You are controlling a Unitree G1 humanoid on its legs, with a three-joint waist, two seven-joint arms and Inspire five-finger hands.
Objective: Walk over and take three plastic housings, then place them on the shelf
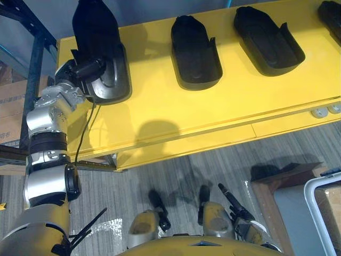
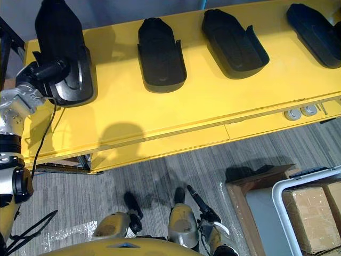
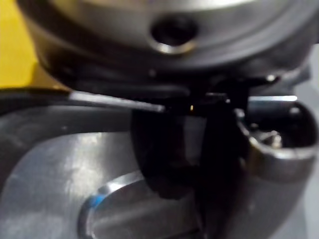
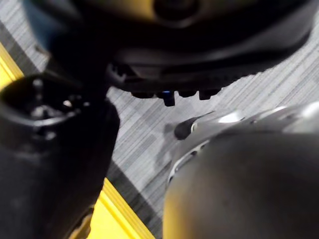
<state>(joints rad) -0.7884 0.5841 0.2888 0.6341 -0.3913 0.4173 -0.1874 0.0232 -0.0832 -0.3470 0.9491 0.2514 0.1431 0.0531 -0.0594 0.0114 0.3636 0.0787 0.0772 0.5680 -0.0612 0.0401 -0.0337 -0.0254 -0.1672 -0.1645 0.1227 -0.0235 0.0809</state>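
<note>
Several black plastic housings lie in a row on a yellow table (image 1: 176,112). The leftmost housing (image 1: 109,80) has a glossy grey inside (image 3: 60,169). My left hand (image 1: 85,69) is at its near left rim, with a finger (image 3: 164,159) curled down inside and the thumb (image 3: 271,149) outside the wall. Further right lie a second housing (image 1: 194,50), a third (image 1: 268,40) and a fourth (image 2: 317,32) at the table's far right. My right hand (image 2: 205,210) hangs low beside my body over the floor, fingers relaxed and holding nothing.
A blue shelf frame (image 1: 34,50) and cardboard boxes (image 1: 10,109) stand left of the table. At the lower right a white-framed cart with boxes (image 2: 311,205) stands by a brown wooden board (image 2: 250,186). Grey striped floor (image 2: 160,170) runs along the table's front edge.
</note>
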